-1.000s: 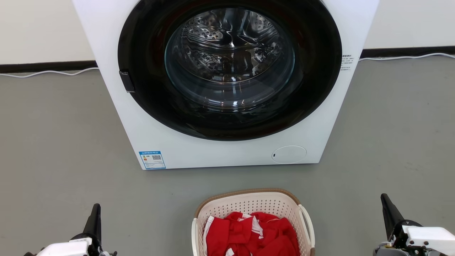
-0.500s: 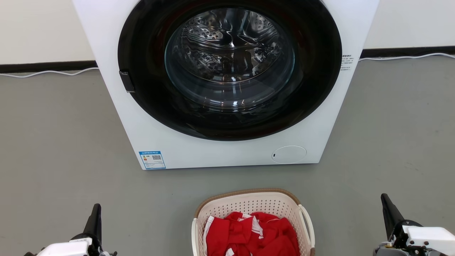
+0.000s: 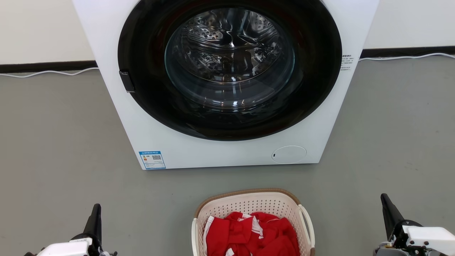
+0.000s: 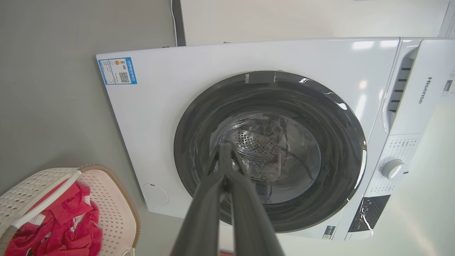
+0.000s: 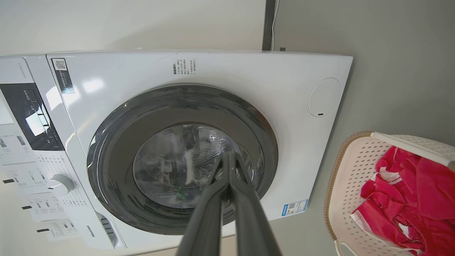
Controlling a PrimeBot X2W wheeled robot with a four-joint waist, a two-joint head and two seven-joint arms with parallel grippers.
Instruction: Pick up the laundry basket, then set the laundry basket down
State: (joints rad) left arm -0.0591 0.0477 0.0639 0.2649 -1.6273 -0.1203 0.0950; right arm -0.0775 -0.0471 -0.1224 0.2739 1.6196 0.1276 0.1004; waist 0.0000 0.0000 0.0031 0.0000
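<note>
Head view looks down on a smooth grey floor (image 3: 53,142) that runs back to a white wall (image 3: 42,28) with a black skirting strip (image 3: 46,66) and a thin white cable (image 3: 42,72) lying along it. A white front-loading washing machine (image 3: 117,106) stands on the floor. Its round dark glass door (image 3: 142,53) is shut, and a small blue label (image 3: 152,160) sits at its lower corner.

The cream perforated plastic laundry basket (image 3: 249,204) sits on the floor in front of the washer, apart from it and midway between my two grippers. It is a rounded rectangle with a brown woven-look rim (image 3: 245,192) and a white loop handle (image 3: 307,220) on each side. Crumpled red cloth with white trim (image 3: 252,234) lies inside.

My left gripper (image 3: 96,213) and my right gripper (image 3: 387,206) are well to either side of the basket and touch nothing. In each wrist view the two dark fingers meet at their tips, clenched on nothing.
</note>
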